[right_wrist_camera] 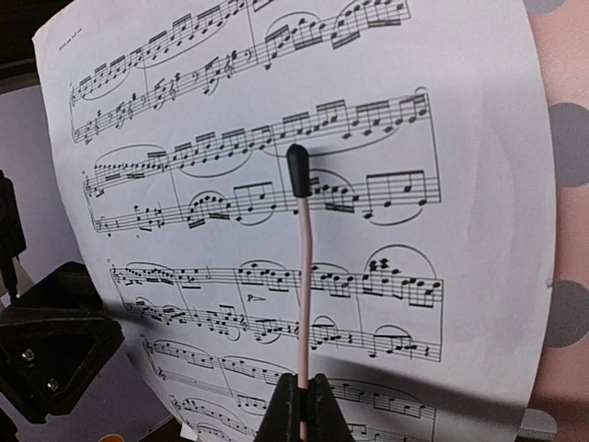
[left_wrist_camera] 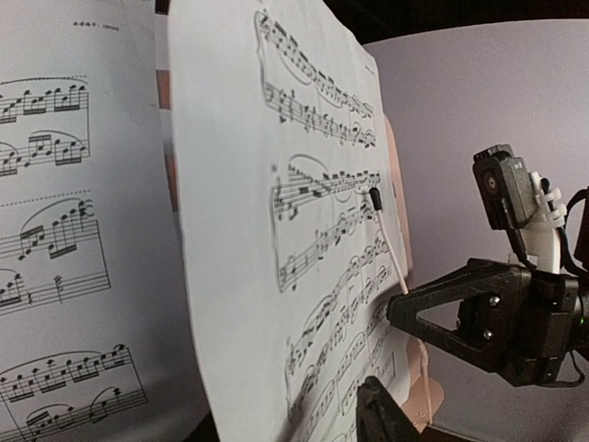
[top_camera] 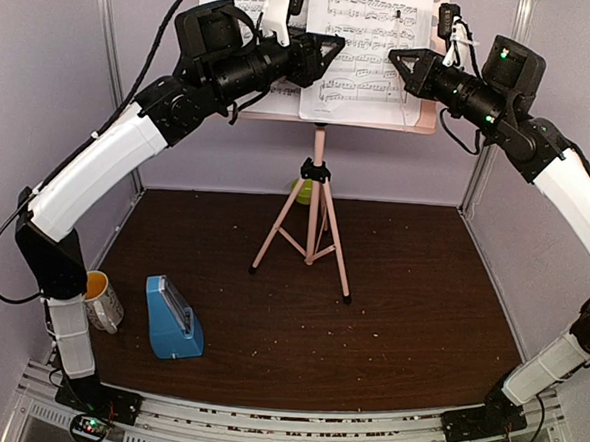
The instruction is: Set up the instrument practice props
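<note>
right gripper (right_wrist_camera: 302, 396) clamped the pink perforated music stand's (top_camera: 319, 147) wire clip (right_wrist_camera: 302, 276); left gripper (top_camera: 330, 58), couldn't tell. white printed page (right_wrist_camera: 276, 120) on it looked floppy, pinch its edge.

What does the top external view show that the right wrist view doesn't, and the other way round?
Only top external: the stand's tripod legs and the blue metronome on the table.
Only right wrist: the close detail of the right gripper pinching the pink page-holder wire, whose black tip lies on the staves.
Both: the right-hand sheet-music page, the pink desk and the left gripper.
</note>
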Available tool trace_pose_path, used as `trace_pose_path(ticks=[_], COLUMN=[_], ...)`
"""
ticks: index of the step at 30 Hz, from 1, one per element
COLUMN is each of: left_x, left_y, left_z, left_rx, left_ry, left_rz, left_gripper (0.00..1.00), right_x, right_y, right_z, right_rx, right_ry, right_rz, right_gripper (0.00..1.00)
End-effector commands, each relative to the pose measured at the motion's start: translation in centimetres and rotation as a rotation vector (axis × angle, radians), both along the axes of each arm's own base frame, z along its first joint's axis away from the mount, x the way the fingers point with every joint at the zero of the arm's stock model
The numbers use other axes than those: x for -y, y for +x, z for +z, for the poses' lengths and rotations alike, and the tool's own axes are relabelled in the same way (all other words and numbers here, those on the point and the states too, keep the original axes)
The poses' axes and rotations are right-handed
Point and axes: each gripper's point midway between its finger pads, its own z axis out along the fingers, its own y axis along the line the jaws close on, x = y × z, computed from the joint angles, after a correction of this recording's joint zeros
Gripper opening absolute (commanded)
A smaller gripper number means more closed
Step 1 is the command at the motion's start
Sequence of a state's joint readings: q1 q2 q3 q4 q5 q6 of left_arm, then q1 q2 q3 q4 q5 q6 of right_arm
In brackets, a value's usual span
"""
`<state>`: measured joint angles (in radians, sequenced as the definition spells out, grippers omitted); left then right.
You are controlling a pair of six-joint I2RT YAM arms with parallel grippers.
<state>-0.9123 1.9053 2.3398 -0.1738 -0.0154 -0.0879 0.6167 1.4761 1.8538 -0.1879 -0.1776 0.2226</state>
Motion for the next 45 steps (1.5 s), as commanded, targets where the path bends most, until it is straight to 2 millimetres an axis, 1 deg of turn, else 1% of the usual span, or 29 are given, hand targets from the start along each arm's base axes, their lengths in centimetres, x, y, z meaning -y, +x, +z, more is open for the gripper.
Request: trace_pose_path(ticks=[1,4,7,9,14,15,25,30,33,42,45], left_x=[-2.8,-2.7,-2.2,-2.0,-1.5,-1.1,0.2,0.8,0.9,1.5,1.3], left_y=[-1.7,-1.8,-1.6,-1.5,-1.0,-0.8,-0.4,-0.7,-0.8,0.1,0.1], left_z=[3.0,2.6,2.0,1.9,2.3,2.0,2.0,2.6,2.8,2.1,2.2], left_rx=[0.035,0.027,0.016,0.015,0.018,0.015,0.037,0.071,0.081,0.075,0.076], left_ry=[-0.077,-0.073,-0.068,-0.077,-0.091,-0.084,-0.085,-0.103,-0.112,-0.094,-0.088], left_rz=[0.035,0.028,0.020,0.022,0.020,0.020,-0.001,-0.033,-0.046,-0.026,-0.014], left_gripper=[0.39,0.32,0.18,0.11,0.02,0.01,0.00,0.00,0.00,0.00,0.01], right_x=[0.6,0.6,0.6,0.5,0.2,0.2,0.3,0.2,0.3,0.5,0.5], right_y=[-1.0,-1.0,-1.2,-1.4,-1.7,-1.8,-2.1,-2.2,-2.3,-2.5,-2.3], right_z=[1.2,1.2,1.4,1.5,1.9,2.0,2.2,2.2,2.2,2.0,1.8], right_rx=[0.040,0.043,0.050,0.058,0.070,0.071,0.073,0.073,0.076,0.083,0.077], right_ry=[0.020,0.020,0.024,0.027,0.035,0.038,0.039,0.042,0.041,0.045,0.042], right_rz=[0.003,0.007,0.016,0.025,0.048,0.051,0.056,0.064,0.064,0.060,0.054], right_gripper=[0.00,0.00,0.00,0.00,0.00,0.00,0.00,0.00,0.00,0.00,0.00])
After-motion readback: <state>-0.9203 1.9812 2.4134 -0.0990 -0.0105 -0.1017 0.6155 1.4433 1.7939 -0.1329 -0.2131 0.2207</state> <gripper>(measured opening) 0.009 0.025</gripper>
